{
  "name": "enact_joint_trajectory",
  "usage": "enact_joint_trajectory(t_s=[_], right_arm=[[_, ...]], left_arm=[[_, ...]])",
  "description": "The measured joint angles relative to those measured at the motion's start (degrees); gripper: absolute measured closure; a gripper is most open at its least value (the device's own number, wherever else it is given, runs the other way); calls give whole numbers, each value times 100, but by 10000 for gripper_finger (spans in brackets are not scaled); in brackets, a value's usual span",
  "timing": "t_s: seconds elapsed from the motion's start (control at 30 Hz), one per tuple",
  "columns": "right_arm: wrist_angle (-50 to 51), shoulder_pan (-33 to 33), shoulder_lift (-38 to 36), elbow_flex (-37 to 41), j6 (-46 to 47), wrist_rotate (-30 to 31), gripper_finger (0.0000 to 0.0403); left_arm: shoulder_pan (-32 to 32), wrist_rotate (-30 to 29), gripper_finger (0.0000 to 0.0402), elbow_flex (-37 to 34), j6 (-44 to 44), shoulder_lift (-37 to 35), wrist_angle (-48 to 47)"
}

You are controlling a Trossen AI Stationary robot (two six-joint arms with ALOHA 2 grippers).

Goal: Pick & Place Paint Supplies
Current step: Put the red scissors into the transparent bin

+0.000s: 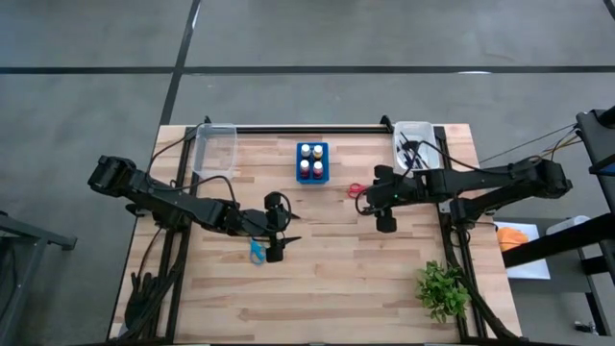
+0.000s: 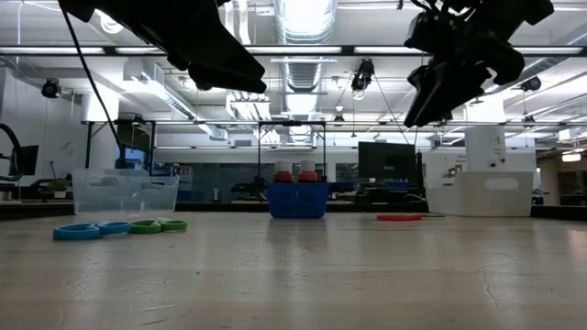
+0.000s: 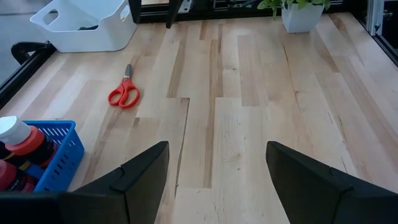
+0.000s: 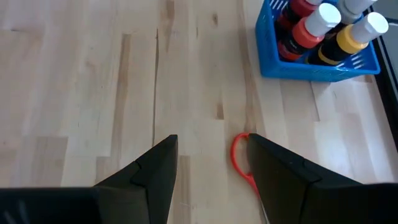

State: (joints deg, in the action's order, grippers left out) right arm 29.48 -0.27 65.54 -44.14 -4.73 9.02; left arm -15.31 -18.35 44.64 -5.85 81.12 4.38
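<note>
My left gripper (image 1: pixel 291 229) hangs open above the table's middle, with blue-handled scissors (image 1: pixel 257 252) lying flat just beside it. In the low view these blue scissors (image 2: pixel 78 231) lie next to green-handled scissors (image 2: pixel 156 225). My right gripper (image 1: pixel 370 200) is open over the red-handled scissors (image 1: pixel 356 189), which lie flat on the wood. In the right wrist view their red handle loop (image 4: pixel 239 158) shows between my fingers, close to one of them. The gripper (image 4: pixel 214 171) is raised clear of it. Paint bottles (image 1: pixel 311 154) stand in the blue holder (image 1: pixel 311 179).
A clear bin (image 1: pixel 213 149) sits at the far left edge. A white bin (image 1: pixel 415 142) at the far right holds dark brushes. A green plant (image 1: pixel 442 290) stands at the near right. Bare wood (image 3: pixel 249 93) lies between the two grippers.
</note>
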Motion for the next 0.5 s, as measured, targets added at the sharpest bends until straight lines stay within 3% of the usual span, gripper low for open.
enact_joint_trajectory(t_s=[0.27,0.5], right_arm=[[-81,-40,73,13,-24,2,211],[-137,-315,701,38,-411,-1,211]], left_arm=[[4,0,122,0,0,0,2],[4,0,122,0,0,0,1]])
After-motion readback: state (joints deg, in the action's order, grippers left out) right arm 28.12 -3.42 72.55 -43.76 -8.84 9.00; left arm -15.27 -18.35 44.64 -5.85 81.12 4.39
